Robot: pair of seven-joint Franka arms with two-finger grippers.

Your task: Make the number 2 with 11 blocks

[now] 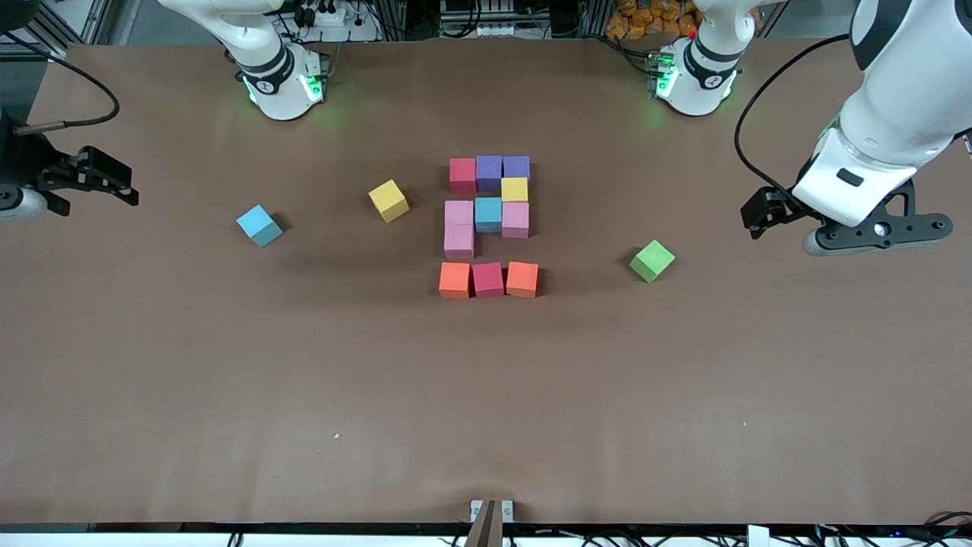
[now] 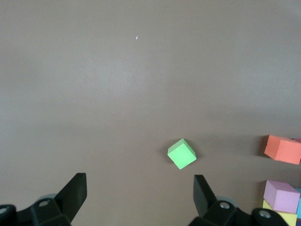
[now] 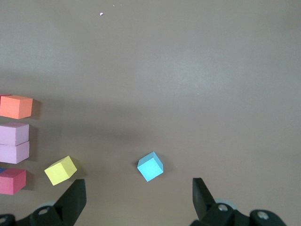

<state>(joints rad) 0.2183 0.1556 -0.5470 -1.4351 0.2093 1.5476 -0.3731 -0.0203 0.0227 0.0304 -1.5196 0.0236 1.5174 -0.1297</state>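
Blocks [image 1: 488,226] untouched; left hand [image 2: 139,197] and right hand [image 3: 138,197] wide open, empty.

The front view looks down from high across the worktop [image 1: 228,395], facing both arm bases. Each wrist view looks down past its own claw from closer. The left wrist view shares the green cube [image 1: 651,260] [image 2: 181,153] with it, the right the loose sky-blue cube [image 1: 259,225] [image 3: 150,166].
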